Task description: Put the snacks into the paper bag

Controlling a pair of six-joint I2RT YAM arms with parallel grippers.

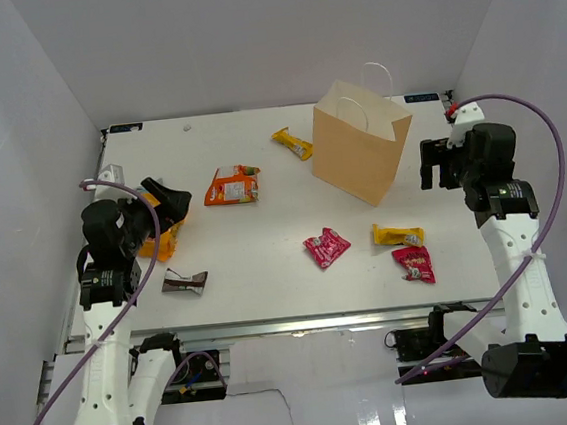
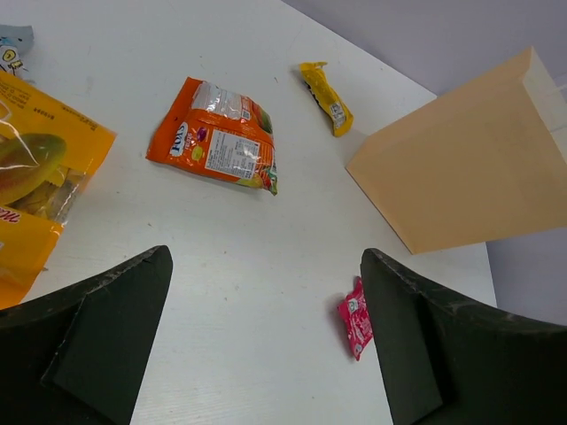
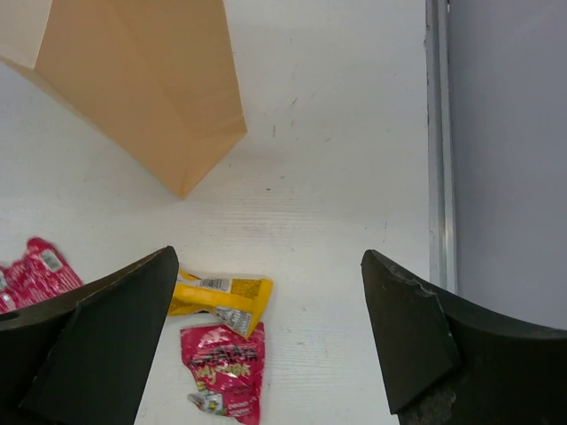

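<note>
The bag (image 1: 363, 153) stands upright at upper centre, and the left gripper (image 1: 170, 200) and right gripper (image 1: 438, 163) both hang spread and empty, so lower your right one squarely over the yellow bar (image 1: 398, 234) at centre-right, pinching across its narrow width.

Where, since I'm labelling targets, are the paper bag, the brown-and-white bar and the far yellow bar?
paper bag (image 1: 357, 157): top view, on its broad front face.
brown-and-white bar (image 1: 185, 281): top view, on its middle.
far yellow bar (image 1: 293, 143): top view, on its middle.
</note>
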